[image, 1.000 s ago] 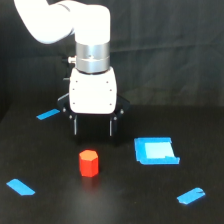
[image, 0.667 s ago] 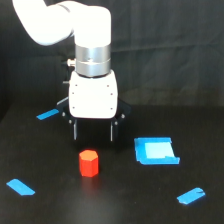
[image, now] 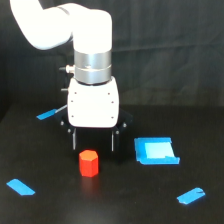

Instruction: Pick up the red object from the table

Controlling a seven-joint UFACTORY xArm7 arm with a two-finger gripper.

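The red object (image: 89, 163) is a small red-orange hexagonal block standing upright on the black table (image: 115, 205). My gripper (image: 93, 141) hangs from the white arm just above and behind the block, slightly toward the exterior view's right of it. Its two thin dark fingers (image: 74, 138) point down and stand apart, wider than the block, with nothing between them. The fingertips end about level with the block's top. The block is free and not touched.
A blue open tray-like piece (image: 156, 150) lies at the exterior view's right of the gripper. Flat blue pieces lie at the front left (image: 21, 186), front right (image: 190, 195) and back left (image: 49, 114). A black backdrop stands behind the table.
The gripper has come lower and nearer to the red block, still open. The block and the blue pieces have not moved.
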